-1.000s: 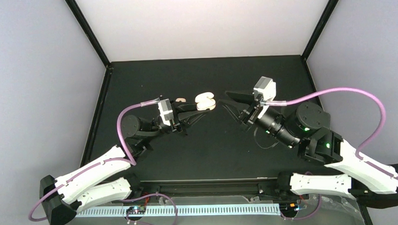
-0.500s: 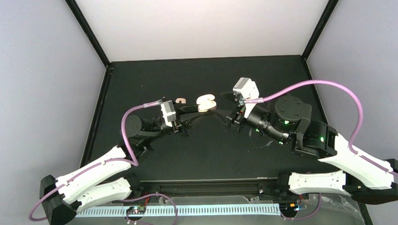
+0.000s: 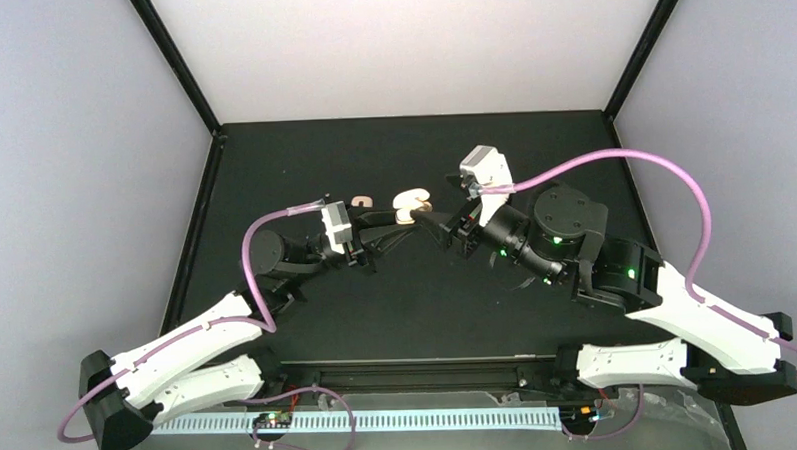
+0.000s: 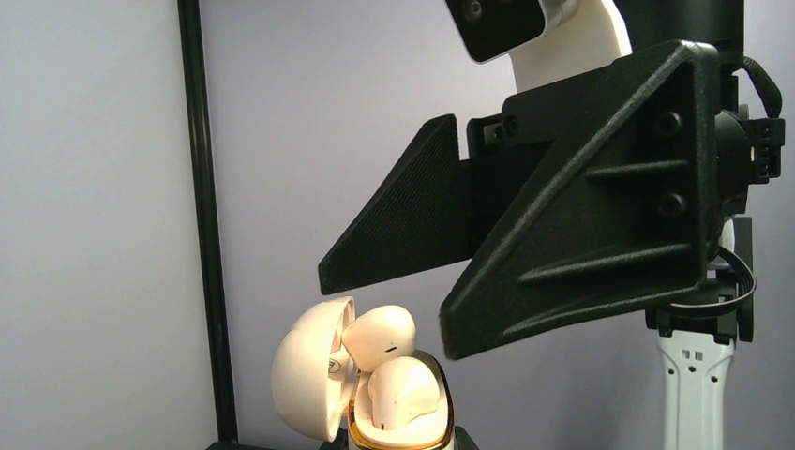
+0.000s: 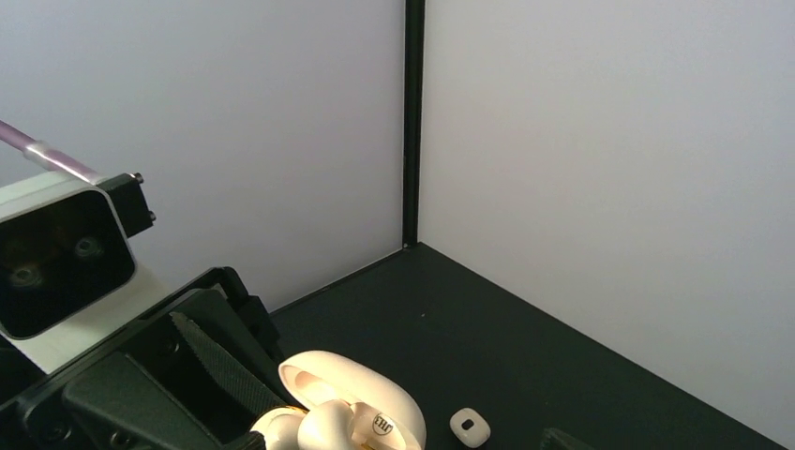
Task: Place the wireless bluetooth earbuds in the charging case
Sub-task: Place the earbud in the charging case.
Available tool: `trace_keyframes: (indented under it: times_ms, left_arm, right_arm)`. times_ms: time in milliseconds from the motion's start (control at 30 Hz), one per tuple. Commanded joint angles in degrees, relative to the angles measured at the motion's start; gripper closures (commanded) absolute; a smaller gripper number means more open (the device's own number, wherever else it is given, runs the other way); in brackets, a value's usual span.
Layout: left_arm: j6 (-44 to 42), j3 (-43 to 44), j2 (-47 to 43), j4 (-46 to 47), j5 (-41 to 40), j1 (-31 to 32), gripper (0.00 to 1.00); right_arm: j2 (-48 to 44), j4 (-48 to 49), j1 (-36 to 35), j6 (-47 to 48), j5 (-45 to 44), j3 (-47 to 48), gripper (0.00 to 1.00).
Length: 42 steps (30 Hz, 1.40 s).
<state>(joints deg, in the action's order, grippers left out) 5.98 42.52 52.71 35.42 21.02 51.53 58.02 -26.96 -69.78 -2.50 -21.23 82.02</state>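
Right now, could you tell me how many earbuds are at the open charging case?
2: one earbud sits in the charging case, the other earbud just above it against the open lid. A small pale piece on the table might be another; too small to tell.

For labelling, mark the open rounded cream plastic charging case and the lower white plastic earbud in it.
charging case [image 4: 302, 380]: left wrist view, outer shell of its open lid.
earbud [image 4: 398, 392]: left wrist view, its rounded body.
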Motion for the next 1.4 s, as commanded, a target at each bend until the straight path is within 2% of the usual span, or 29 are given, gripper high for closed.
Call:
trace_keyframes:
  times_ms: [0,767,1167,1367]
  left_arm:
    - [-0.9,0.2,-1.2,0.2,0.5,0.5,0.99]
    - [-0.6,0.0,-2.4,0.8,0.2,0.5,0.98]
    - [-0.5,-0.3,-2.5,0.8,-0.2,0.5,0.98]
    - [-0.1,-0.4,-2.6,1.4,0.3,0.5,0.98]
  right_arm:
    - [0.8,0.1,-0.2,-1.4,-2.2,1.9,0.24]
    - [0.8,-1.7,-0.3,-3.4,-8.2,1.3,0.24]
    - [-3.3,1.4,-0.3,-3.9,-1.5,0.3,0.24]
    - [-0.5,-3.4,-0.3,-3.3,-7.7,3.6,0.24]
